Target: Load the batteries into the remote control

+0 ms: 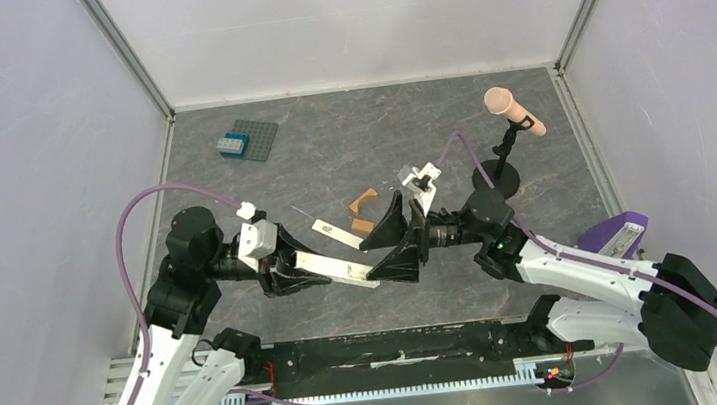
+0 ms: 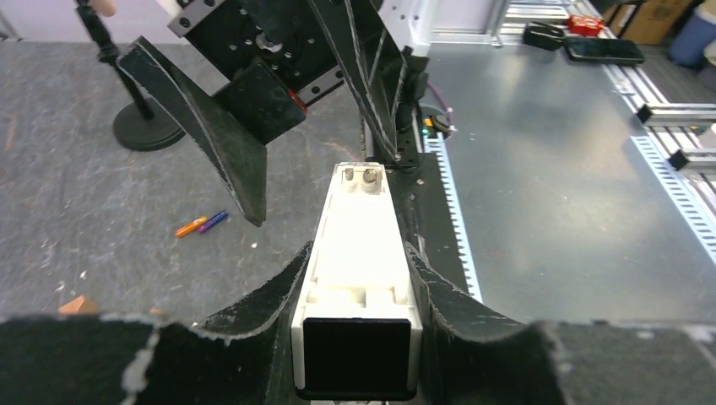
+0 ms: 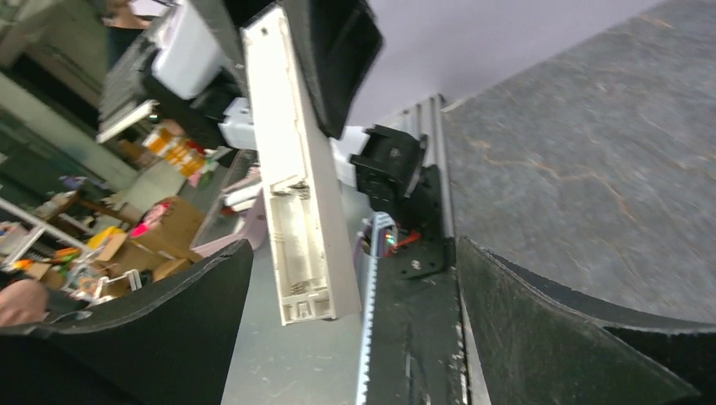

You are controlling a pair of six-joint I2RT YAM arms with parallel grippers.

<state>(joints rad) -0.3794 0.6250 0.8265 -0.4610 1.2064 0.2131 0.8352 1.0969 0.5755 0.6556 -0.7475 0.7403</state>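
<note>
My left gripper [image 1: 293, 267] is shut on one end of the cream-white remote control [image 1: 336, 268] and holds it above the table, its free end towards the right arm. In the left wrist view the fingers [image 2: 270, 291] clamp both sides of the remote [image 2: 359, 245]. My right gripper [image 1: 395, 242] is open and empty, its jaws wide on either side of the remote's free end. In the right wrist view the remote [image 3: 295, 186] shows an empty battery recess [image 3: 291, 245]. The orange-red battery [image 2: 190, 226] and the purple battery [image 2: 214, 220] lie side by side on the table.
A flat white strip [image 1: 338, 232] and two orange-brown blocks [image 1: 364, 200] lie behind the grippers. A grey studded plate with a blue brick [image 1: 247, 141] sits at the back left. A pink-tipped stand [image 1: 508, 136] is at the back right, and a purple object [image 1: 619, 233] at the right edge.
</note>
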